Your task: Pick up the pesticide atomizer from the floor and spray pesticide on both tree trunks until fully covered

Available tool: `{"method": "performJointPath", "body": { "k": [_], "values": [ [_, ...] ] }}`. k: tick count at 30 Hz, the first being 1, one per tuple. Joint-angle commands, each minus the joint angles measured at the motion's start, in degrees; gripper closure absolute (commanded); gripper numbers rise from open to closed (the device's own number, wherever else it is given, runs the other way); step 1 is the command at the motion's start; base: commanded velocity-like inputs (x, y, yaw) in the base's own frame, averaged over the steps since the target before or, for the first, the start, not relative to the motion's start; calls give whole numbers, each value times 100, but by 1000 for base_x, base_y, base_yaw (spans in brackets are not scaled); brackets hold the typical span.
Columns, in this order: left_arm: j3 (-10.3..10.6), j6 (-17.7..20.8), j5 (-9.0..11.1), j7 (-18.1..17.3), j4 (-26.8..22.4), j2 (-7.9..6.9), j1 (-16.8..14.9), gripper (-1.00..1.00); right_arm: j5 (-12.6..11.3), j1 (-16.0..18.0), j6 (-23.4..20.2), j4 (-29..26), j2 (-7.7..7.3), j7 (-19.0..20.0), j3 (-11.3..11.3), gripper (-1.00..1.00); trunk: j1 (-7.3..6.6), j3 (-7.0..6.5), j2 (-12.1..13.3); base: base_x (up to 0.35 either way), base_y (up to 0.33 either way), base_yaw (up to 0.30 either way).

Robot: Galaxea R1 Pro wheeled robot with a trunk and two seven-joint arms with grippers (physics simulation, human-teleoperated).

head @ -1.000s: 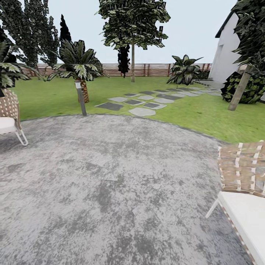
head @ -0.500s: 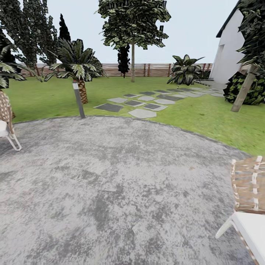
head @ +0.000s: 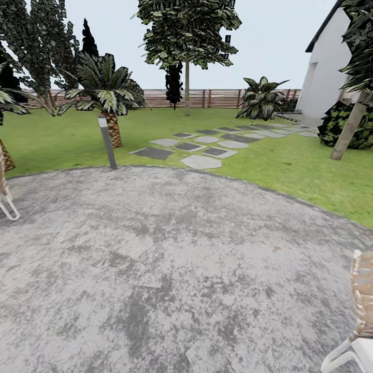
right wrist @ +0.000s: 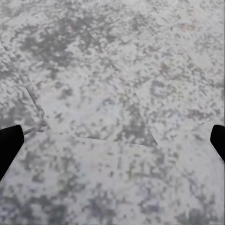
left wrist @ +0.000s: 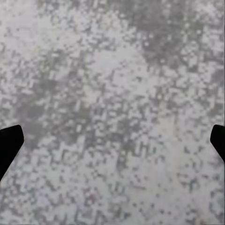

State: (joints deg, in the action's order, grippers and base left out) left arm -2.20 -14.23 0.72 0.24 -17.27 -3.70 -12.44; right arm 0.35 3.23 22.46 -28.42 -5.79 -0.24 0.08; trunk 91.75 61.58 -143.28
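Jaws apart on both grippers, nothing between them.
Left gripper (left wrist: 112, 140) with black fingertips (left wrist: 9, 143) at the two edges of its wrist view, over speckled grey concrete patio (left wrist: 112, 93); right gripper (right wrist: 112, 140) likewise spread, fingertips (right wrist: 9, 143) dark at the sides, above the same mottled paving. Pesticide atomizer not to be made out anywhere on the grass (head: 290, 166). Beyond the round patio in the head view: green lawn, grey stepping stones (head: 199, 150), a short bollard lamp (head: 107, 142) at the patio's edge just in front of a palm (head: 106, 98). Farther back, a tall tree (head: 186, 36) with a pale bare trunk (head: 187, 90) before the slatted wooden fence (head: 217, 98). Slanted trunk (head: 351, 127) near the white house wall (head: 329, 67). Woven chair (head: 360, 316) at the near right corner, another chair's leg (head: 6, 202) at the left edge.
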Motion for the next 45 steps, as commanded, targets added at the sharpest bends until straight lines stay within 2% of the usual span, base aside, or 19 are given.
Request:
{"method": "performJointPath", "body": {
  "k": [1,45],
  "values": [
    [-9,-19,7,2,5,1,-1,-100,4,2,15,4,-1,-2,1,-100,2,5,-1,340,0,0],
    [-9,-19,7,2,5,1,-2,-100,-8,2,21,-4,-1,-1,-7,-100,2,5,-1,340,0,0]
  ]
}}
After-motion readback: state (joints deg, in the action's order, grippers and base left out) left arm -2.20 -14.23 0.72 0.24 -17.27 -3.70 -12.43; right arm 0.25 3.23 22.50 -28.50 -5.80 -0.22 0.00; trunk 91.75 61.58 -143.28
